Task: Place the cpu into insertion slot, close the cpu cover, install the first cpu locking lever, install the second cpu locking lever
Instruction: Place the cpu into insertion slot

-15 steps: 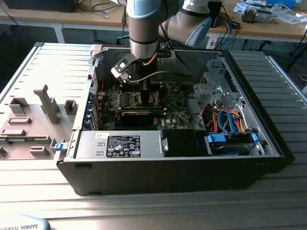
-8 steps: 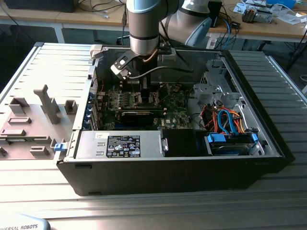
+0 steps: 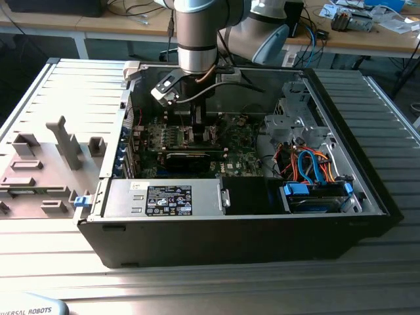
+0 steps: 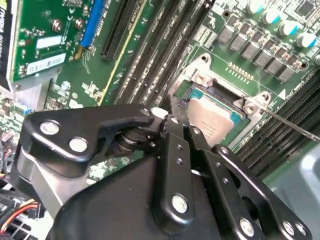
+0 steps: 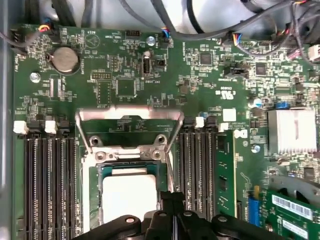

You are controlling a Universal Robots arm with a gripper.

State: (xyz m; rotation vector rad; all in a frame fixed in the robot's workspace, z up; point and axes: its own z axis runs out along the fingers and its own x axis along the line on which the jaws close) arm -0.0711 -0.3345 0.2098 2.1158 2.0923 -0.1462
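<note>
On the ribbed metal desk (image 3: 387,275) lies an open black computer case (image 3: 230,230), with a grey fixture tray (image 3: 39,170) beside it toward the exterior view's left. The robot arm (image 3: 197,39) reaches straight down into the case, over the green motherboard (image 3: 236,157). In the first wrist view, black memory slots (image 5: 50,190) run along either side of the socket area.

The cpu cover (image 5: 130,114) stands flipped open, so the board shows through its central window, and it is hinged at one edge of the insertion slot (image 5: 127,156). The cpu (image 5: 127,197) already lies flat inside that slot with its silver-grey top up; the second wrist view shows it seated there too (image 4: 212,117).

The end effector (image 5: 172,196) hovers just over one edge of the chip. Its black fingers are drawn together at the tip, and I can't make out whether anything is pinched between them. A thin metal lever (image 5: 169,172) runs along the socket's side right up to that tip. Another thin rod (image 4: 290,125) sticks out past the socket's corner, unlatched.
</note>
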